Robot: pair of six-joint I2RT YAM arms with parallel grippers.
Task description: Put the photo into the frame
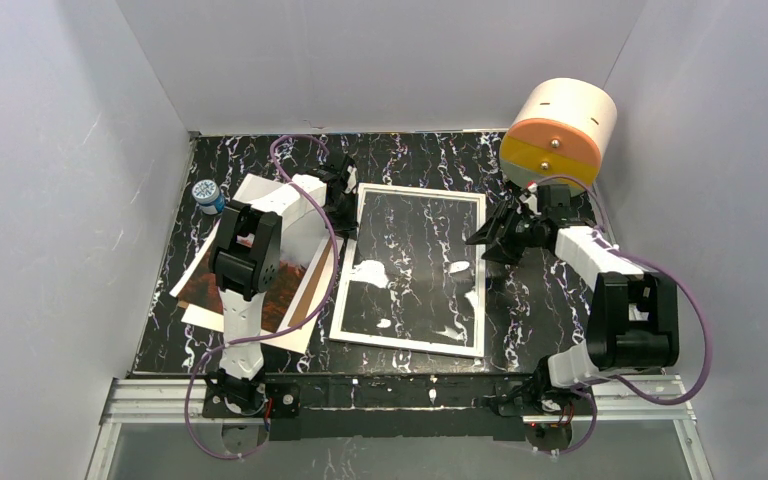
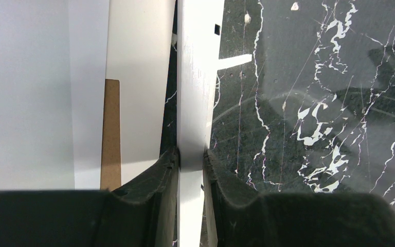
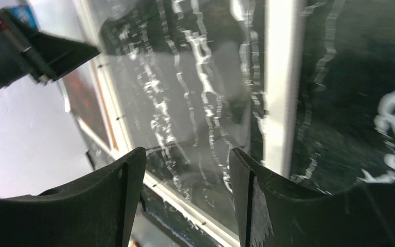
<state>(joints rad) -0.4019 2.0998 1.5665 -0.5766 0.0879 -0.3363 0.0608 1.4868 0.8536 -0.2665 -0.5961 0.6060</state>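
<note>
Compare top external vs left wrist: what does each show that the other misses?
Top external only: the white-and-orange drum, the right gripper by the right edge of the frame. Left wrist only: the left gripper shut on the white rim, close up. Both: the photo, the frame, the marbled table.

A robotics lab test cell: plain white panels (image 1: 60, 150) box in a black marbled counter (image 1: 545, 305), two cabled arms (image 1: 245, 260) bolted to an aluminium rail (image 1: 150, 400)
</note>
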